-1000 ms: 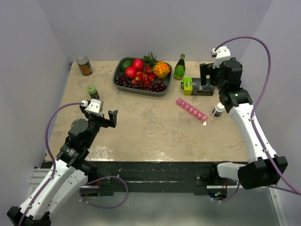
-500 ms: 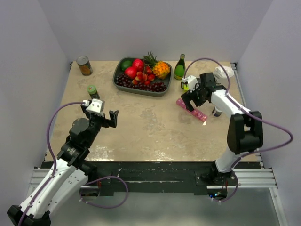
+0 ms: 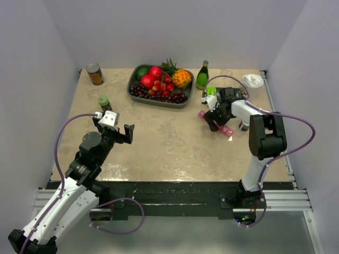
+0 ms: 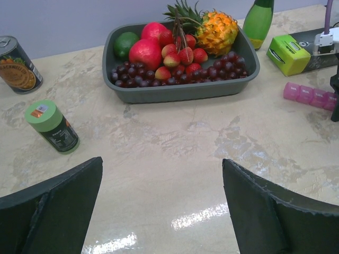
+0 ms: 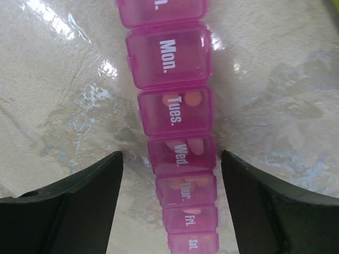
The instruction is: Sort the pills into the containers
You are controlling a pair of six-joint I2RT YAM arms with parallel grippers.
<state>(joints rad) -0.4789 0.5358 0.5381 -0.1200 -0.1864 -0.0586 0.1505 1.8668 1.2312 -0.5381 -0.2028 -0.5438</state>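
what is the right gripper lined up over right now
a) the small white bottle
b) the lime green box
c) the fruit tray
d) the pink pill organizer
d: the right wrist view shows the pink pill organizer running between the two fingers of the right gripper, one finger on each side of it, with the day labels readable on its lids.

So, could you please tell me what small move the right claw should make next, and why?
Probably close the right claw on the pink pill organizer. In the wrist view its fingers straddle the strip at about the Wed. compartment, with the table showing in the gap on each side. That suggests nothing is gripped yet, so closing looks like the natural next step.
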